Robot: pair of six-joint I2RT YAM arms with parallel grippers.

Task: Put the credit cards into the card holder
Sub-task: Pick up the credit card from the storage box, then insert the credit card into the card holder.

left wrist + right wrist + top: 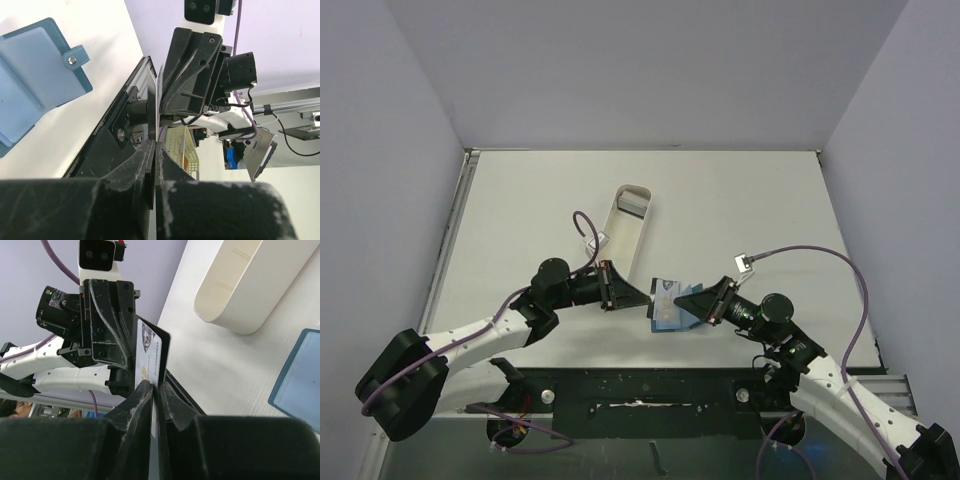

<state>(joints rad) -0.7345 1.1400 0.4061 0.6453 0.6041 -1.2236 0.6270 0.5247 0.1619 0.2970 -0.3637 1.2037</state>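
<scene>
Two grippers are pinching two overlapping credit cards (pixel 149 352): the left gripper (pixel 156 146) is squeezing the black one and the right gripper (pixel 155 388) the white one, their long sides running front to back. The card holder (pixel 667 315) is lying open underneath, nearer the right one.

Bright, even light casts soft shadows on the table (pixel 750 200); both wrist views blur nearest the lens.
</scene>
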